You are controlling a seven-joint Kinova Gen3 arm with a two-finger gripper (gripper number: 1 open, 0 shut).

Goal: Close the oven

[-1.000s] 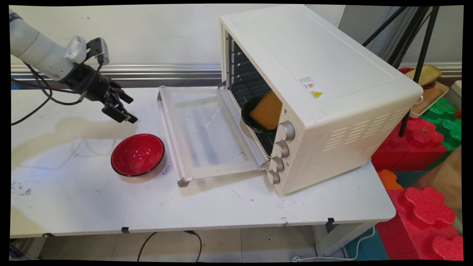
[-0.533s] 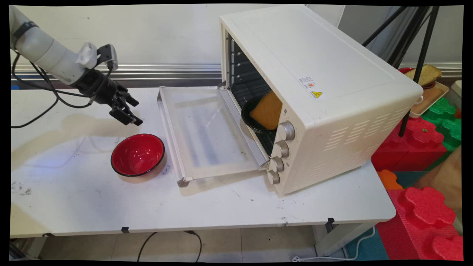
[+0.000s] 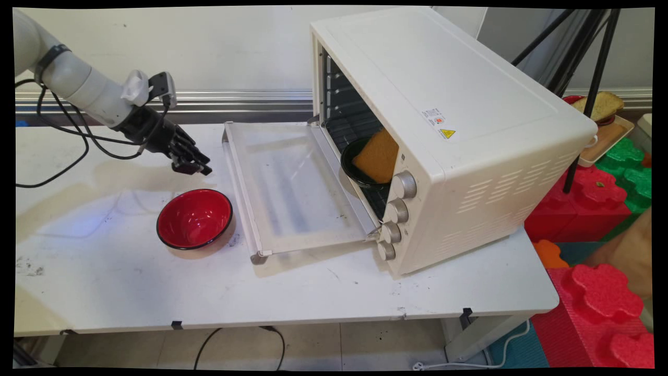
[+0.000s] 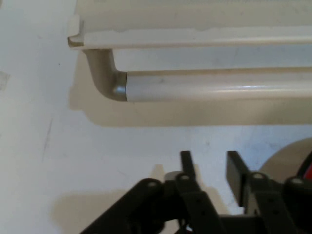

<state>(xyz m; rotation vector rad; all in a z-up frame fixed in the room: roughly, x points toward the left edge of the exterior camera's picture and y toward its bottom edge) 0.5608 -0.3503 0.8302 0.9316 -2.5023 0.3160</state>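
Just ahead of the matt black gripper (image 4: 209, 168) lies the oven door's handle (image 4: 214, 87), a smooth, cream-white tube with a soft sheen along its length. The door (image 3: 292, 183) behind it has a clear glass pane in a cream painted frame. Below and beside the gripper sits a red bowl (image 3: 194, 218), glossy as lacquer, with bright highlights inside (its rim is black). Under the gripper, the white table (image 3: 130, 282) is matt, scuffed and stained. The oven (image 3: 469, 141) beyond the door has a smooth, cream, low-gloss casing.
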